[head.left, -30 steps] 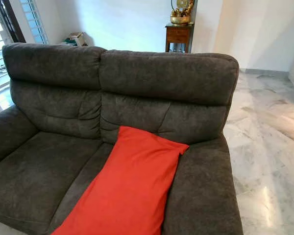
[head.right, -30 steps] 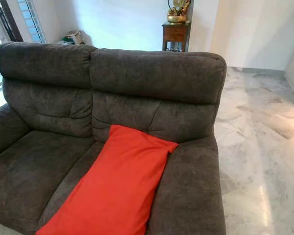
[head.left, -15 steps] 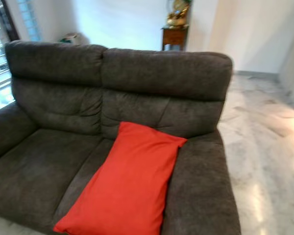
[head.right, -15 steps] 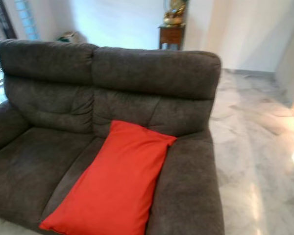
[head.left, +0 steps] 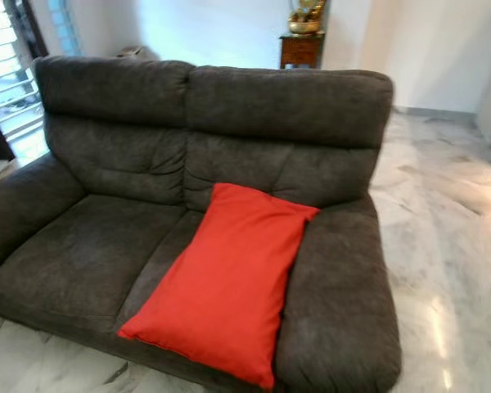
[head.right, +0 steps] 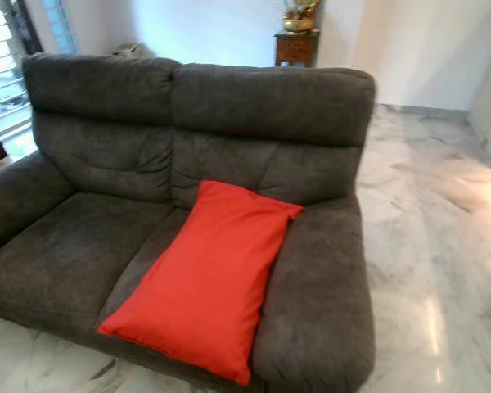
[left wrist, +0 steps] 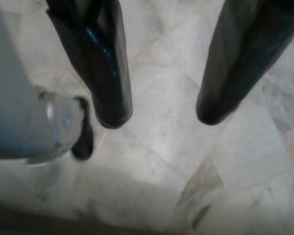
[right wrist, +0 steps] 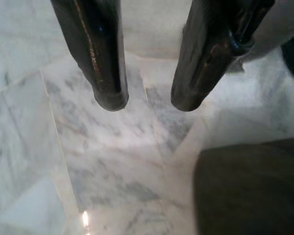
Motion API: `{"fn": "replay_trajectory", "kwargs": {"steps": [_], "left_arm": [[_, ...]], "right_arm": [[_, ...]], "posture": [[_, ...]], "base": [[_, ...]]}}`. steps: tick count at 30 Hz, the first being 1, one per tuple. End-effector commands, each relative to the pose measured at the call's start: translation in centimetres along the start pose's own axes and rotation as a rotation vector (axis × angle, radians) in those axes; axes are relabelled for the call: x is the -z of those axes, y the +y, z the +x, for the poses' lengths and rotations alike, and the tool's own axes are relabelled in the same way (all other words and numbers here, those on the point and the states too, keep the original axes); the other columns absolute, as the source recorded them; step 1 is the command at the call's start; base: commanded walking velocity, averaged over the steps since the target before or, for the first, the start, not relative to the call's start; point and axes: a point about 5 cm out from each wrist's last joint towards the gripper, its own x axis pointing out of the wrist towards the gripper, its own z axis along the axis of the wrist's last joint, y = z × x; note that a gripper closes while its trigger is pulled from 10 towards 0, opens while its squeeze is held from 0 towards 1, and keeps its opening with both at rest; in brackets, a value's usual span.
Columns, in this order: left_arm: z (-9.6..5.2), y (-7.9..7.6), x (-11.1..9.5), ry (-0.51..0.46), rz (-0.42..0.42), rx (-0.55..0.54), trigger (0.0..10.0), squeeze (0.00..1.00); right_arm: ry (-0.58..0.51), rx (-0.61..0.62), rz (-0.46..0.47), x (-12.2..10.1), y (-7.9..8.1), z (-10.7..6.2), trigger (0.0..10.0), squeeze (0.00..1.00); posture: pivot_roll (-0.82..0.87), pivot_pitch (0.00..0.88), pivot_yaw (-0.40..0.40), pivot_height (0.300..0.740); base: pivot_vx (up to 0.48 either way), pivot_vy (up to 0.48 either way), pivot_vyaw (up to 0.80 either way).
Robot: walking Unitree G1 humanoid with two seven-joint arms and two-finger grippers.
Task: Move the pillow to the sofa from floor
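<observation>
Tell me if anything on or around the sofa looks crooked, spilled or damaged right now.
Only one thing: the red pillow lies slanted across the right seat of the dark grey sofa, its top against the backrest and its lower edge hanging past the seat front. No spill or damage shows on the marble floor.

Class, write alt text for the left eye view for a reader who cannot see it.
A red pillow lies on the right seat of a dark grey two-seat sofa, leaning against its right armrest. Marble floor surrounds the sofa, with a small wooden side table behind.
</observation>
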Motion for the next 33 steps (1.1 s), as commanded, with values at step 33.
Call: {"fn": "replay_trajectory", "kwargs": {"steps": [33], "left_arm": [[-0.3,0.6,0.9,0.015,0.005,0.0,10.0,0.0]], "right_arm": [[0.014,-0.059,-0.022,0.2,1.7,-0.1,10.0,0.0]], "posture": [[0.09,0.0,0.04,0.74]], "base": [[-0.007,-0.086,-0.56]]}}
